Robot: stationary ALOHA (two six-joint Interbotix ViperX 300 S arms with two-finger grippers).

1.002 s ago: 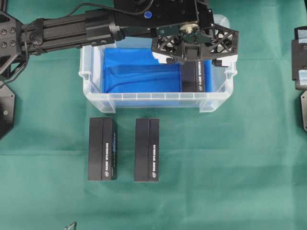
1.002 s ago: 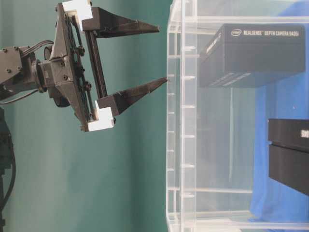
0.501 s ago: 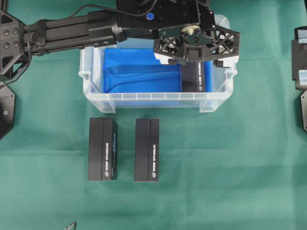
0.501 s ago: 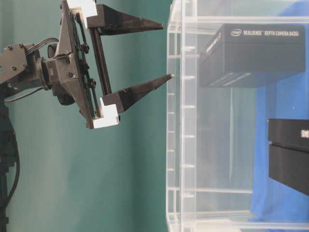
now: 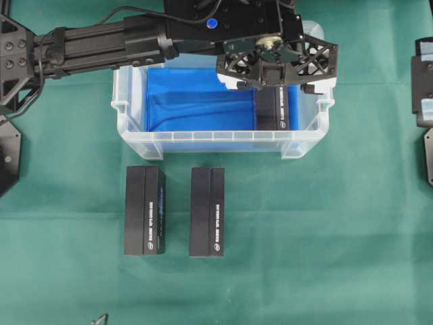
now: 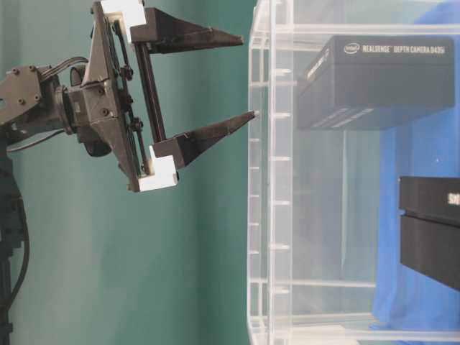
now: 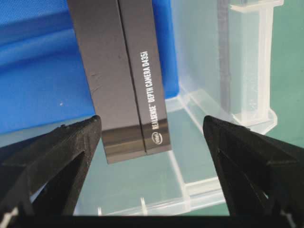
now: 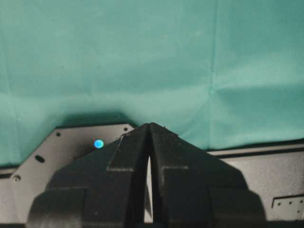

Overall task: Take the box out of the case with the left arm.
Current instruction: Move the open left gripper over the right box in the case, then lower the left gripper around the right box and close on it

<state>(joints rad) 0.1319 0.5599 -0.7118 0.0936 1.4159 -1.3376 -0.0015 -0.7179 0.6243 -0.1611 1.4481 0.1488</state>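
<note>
My left tool [image 5: 274, 80] hangs spread wide above the last RealSense box [image 7: 124, 76], which lies ungrasped at the right end of the case [image 5: 203, 143]; descent, grip and lift-out remain.

The overhead view looks straight down from well above, taking in the green desk [image 5: 325, 237], the whole case [image 5: 135, 139] and the left arm [image 5: 101, 44]. The table-level view sits close and is turned sideways, facing the case [image 6: 269, 180] wall with the left tool [image 6: 244, 75] beside it. The left wrist camera peers down between its own fingers [image 7: 57, 156] at the box [image 7: 123, 76], very near. All three share that case corner. The right wrist camera faces the cloth past its tool [image 8: 149, 130].
</note>
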